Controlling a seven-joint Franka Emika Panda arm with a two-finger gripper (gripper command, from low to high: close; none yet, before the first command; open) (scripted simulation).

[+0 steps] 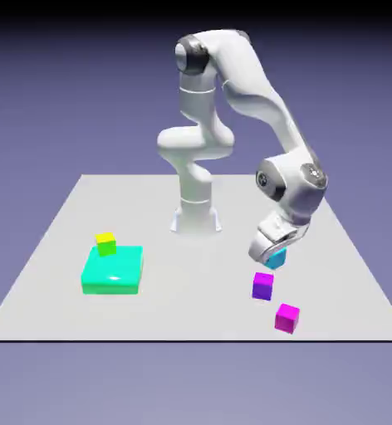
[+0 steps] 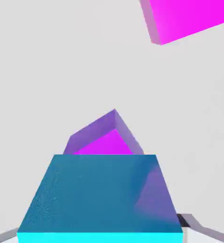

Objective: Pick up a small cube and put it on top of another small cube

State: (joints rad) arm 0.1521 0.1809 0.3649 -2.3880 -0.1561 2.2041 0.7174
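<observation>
Cyan cube gripped by the Panda's hand, with a purple cube nearby.
Exterior view: the gripper, tilted, has the cyan cube at its tip on the right; the purple cube and a magenta cube lie nearer. At left, a yellow-green cube is on the teal-green block. Hand view: the jaws are closed on the cyan cube, which partly hides the purple one.
</observation>
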